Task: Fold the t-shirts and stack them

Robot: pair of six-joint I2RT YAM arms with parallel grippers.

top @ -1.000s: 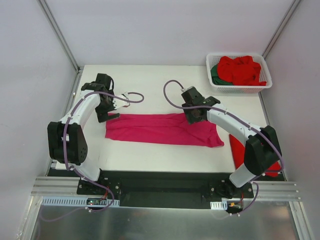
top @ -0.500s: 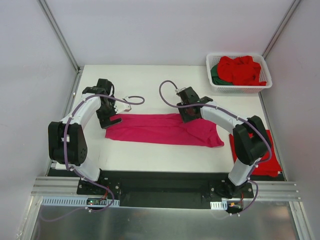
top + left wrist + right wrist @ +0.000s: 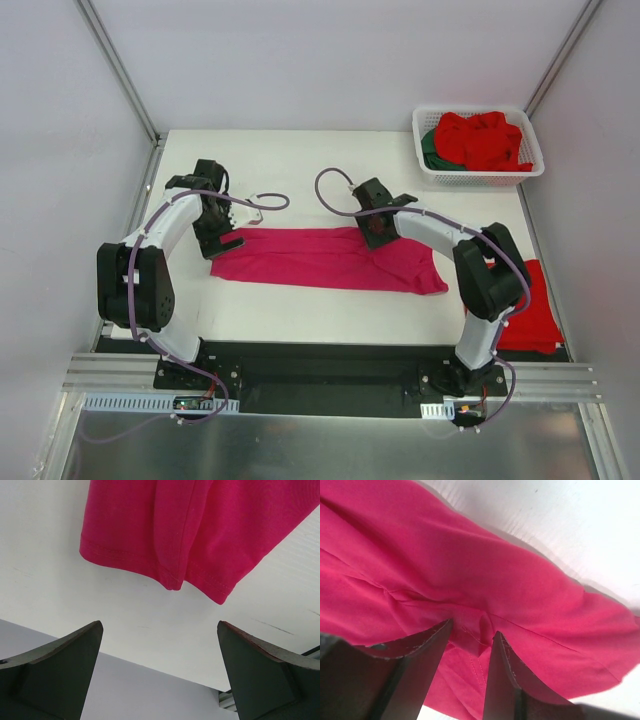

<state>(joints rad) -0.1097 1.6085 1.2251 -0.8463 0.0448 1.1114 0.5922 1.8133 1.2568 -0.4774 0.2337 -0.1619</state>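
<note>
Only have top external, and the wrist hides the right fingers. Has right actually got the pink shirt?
Observer: Not yet. In the right wrist view, the right gripper is partly open around a raised fold of the pink shirt.
Operator: Left holding anything?
Observer: No. In the left wrist view, the left gripper is wide open and empty. The shirt's corner lies beyond its tips, untouched.
</note>
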